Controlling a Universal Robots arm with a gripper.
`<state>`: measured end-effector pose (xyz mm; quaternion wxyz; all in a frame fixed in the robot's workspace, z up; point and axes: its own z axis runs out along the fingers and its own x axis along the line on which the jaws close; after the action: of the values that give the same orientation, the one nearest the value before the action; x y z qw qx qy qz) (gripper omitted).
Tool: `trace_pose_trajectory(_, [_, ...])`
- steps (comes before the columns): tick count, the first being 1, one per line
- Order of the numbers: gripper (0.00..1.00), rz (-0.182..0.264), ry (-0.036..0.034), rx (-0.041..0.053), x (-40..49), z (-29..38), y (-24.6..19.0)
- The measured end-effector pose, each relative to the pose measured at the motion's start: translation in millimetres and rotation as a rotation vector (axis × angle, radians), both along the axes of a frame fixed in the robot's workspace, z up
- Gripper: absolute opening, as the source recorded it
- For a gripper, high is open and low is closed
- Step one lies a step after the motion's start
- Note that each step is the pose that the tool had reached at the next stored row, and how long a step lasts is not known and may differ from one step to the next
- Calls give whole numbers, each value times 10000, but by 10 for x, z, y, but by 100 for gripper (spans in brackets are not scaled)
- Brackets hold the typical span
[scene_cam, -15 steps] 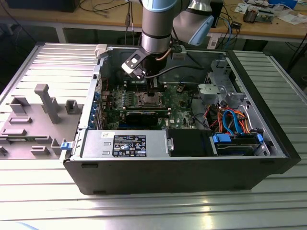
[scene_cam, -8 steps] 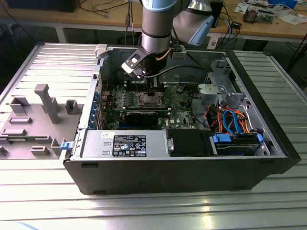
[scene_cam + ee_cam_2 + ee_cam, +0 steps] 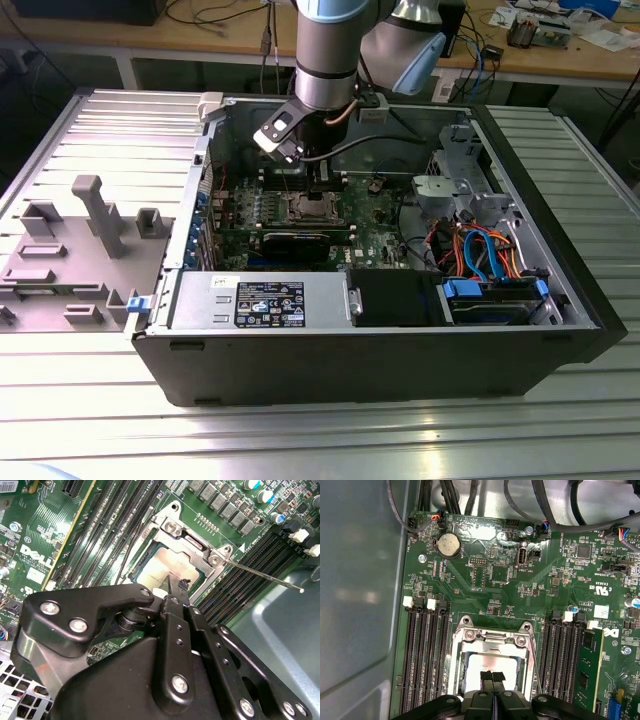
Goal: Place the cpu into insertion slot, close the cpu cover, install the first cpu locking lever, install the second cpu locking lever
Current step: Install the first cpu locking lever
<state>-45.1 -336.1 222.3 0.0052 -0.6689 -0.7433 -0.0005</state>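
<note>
Gripper [image 3: 492,676] perhaps directly atop cpu [image 3: 472,663]

Exterior view: we log it elevated, looking down into open computer case [image 3: 350,360]; insertion slot [image 3: 313,208] distant, mid-frame. Both wrist views sit close above insertion slot [image 3: 492,655] [image 3: 172,560]; first square-on, second oblique. All three share insertion slot.

cpu [image 3: 476,669] in insertion slot [image 3: 456,660], memory slots [image 3: 425,660] flanking.
</note>
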Motion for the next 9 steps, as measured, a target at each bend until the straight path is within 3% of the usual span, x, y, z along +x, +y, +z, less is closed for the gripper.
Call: trace_pose_trajectory(9, [11,0,0,0,0,10,0])
